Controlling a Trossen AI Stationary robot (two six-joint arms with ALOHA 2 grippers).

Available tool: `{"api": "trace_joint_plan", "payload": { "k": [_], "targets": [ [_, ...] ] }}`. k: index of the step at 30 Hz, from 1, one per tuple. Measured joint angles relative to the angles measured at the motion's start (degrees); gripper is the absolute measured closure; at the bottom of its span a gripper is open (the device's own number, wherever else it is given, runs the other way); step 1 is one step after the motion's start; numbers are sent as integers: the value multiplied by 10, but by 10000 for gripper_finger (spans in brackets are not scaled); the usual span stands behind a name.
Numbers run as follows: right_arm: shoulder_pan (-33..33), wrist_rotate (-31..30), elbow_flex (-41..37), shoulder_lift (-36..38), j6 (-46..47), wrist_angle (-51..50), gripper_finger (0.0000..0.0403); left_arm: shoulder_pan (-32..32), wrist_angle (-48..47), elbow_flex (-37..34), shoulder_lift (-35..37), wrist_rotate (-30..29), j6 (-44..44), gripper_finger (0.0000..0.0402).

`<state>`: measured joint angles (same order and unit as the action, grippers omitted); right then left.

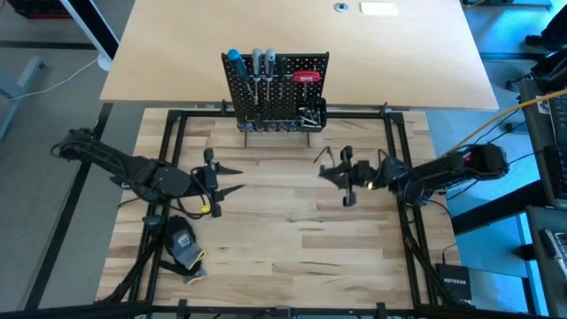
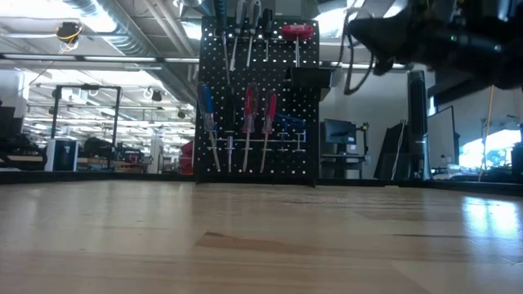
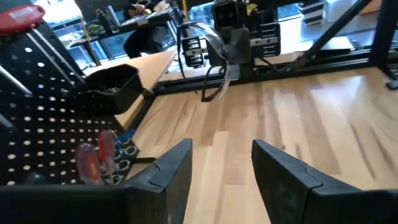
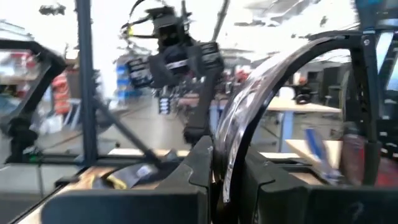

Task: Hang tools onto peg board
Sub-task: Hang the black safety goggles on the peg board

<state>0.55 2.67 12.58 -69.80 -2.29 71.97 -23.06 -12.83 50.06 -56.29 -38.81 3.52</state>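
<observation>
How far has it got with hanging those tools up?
Mostly done, it seems: screwdrivers already hang on the peg board, and no loose tools lie on the table. The right gripper is shut on a thin curved clear piece, unclear what. The left gripper hangs open, empty. A glove lies near the left arm.

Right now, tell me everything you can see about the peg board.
The peg board is a small black perforated metal panel standing upright at the far middle of the wooden table. Screwdrivers with blue, red and grey handles hang on it, a red-handled tool sits near its top, and a small black bin is fixed to one side. Neither gripper touches it.
</observation>
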Motion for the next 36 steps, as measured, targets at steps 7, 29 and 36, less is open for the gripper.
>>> {"api": "trace_joint_plan", "payload": {
  "k": [7, 29, 36],
  "targets": [
    [88, 64, -28, 0, 27, 40, 370, 49, 20, 0, -1, 39, 46, 245],
    [312, 257, -29, -6, 81, -3, 370, 316, 193, -165, 27, 389, 18, 245],
    [342, 270, -29, -6, 78, -16, 370, 360, 284, -248, 28, 388, -28, 245]
  ]
}}
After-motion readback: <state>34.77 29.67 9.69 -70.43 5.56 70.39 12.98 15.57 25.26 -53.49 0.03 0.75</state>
